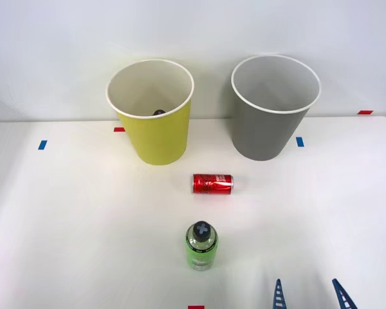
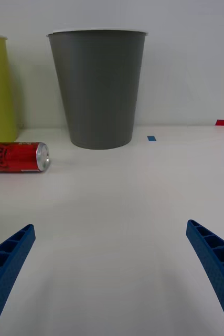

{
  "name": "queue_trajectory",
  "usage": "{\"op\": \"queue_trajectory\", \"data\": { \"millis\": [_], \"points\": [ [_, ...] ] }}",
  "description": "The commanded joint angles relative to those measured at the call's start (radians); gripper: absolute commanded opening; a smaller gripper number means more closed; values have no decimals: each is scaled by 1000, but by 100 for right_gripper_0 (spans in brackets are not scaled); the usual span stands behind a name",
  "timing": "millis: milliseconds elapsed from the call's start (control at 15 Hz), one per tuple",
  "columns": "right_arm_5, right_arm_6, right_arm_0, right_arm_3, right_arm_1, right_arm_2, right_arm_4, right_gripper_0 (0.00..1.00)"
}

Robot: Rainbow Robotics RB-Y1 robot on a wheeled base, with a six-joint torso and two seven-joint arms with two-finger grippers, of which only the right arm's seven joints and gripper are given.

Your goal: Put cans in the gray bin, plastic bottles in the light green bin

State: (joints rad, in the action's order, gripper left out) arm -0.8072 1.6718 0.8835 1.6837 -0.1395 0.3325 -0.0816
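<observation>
Before both bins, red can point(image 1: 213, 183) on its side, long axis left-right

The can point(image 1: 213, 183) lies before both bins (between them), the bottle point(image 1: 201, 246) nearer the robot.

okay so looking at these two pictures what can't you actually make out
- Front view: a dark object inside the light green bin, mostly hidden by the bin's near wall.
- Wrist view: the gray bin seen side-on, its inside hidden.
- Wrist view: the red can cut off by the picture's edge.
</observation>
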Motion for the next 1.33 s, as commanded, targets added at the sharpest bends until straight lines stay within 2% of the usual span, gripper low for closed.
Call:
{"op": "queue_trajectory", "data": {
  "millis": [67, 400, 733, 1000, 1333],
  "points": [
    [-35, 8, -8, 5, -29, -12, 65, 100],
    [-33, 22, -21, 54, -180, 14, 94, 100],
    [-33, 39, -83, 57, -313, 145, 66, 100],
    [-30, 43, -184, 57, -381, 206, 42, 100],
    [-13, 65, -317, 57, -480, 333, -84, 100]
  ]
}}
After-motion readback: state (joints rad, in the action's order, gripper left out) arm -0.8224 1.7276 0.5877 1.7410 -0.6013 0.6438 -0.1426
